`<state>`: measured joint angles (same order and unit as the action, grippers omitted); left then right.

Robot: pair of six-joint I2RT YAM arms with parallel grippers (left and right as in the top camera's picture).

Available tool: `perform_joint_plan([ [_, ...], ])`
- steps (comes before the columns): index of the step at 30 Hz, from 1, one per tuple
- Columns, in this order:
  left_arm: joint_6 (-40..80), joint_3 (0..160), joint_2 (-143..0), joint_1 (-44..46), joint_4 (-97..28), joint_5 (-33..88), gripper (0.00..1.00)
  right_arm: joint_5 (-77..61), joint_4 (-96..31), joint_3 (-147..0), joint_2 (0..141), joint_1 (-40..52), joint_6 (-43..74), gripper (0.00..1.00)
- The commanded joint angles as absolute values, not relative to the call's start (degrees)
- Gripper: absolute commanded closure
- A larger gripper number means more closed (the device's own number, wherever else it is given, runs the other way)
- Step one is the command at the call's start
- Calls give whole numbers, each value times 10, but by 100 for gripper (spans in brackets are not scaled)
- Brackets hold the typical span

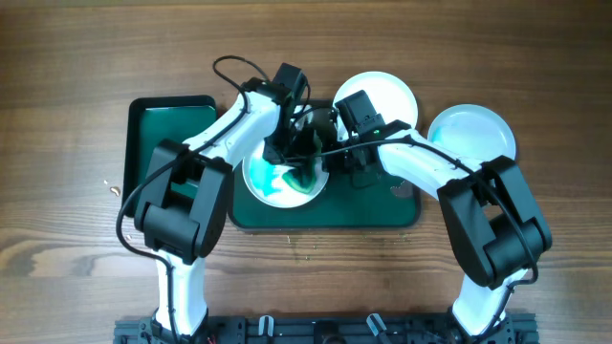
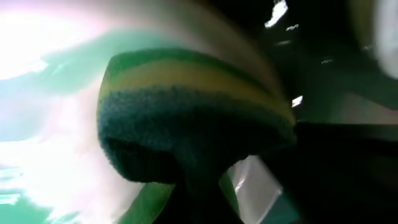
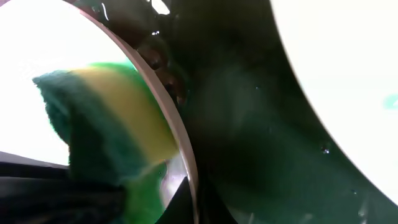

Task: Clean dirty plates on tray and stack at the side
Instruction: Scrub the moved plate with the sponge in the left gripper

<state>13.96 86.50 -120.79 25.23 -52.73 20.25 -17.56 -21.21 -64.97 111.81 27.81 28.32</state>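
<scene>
Sponge (image 2: pixel 193 106) blurred; smeared plate (image 1: pixel 270 187) partly hidden.

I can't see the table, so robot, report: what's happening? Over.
Left hand shut on sponge, on smeared plate. Right hand at its rim, grip unclear. Another plate just behind.

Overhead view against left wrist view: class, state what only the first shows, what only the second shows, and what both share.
Only overhead: both arms, the whole dark green tray, a plain white plate at its far edge, a third plate off the tray to the right, and a smaller bright green tray on the left. Only left wrist: the sponge close up, with a yellow band between green layers. Both: the sponge over the teal-smeared plate.
</scene>
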Motion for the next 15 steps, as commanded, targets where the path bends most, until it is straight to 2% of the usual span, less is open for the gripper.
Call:
perform_joint_plan([
  [1,162,859,-1220,256,-488,190,96,-150,-218,-633,1131,278,286,96],
  [5,296,859,-1220,246,-504,-16,96,-150,-219,-633,1131,278,286,96],
  [7,428,865,-1220,234,-571,-147,96,-150,-223,-633,1131,278,286,96],
  [15,427,872,-1218,227,-653,-135,96,-149,-222,-633,1131,278,286,96],
])
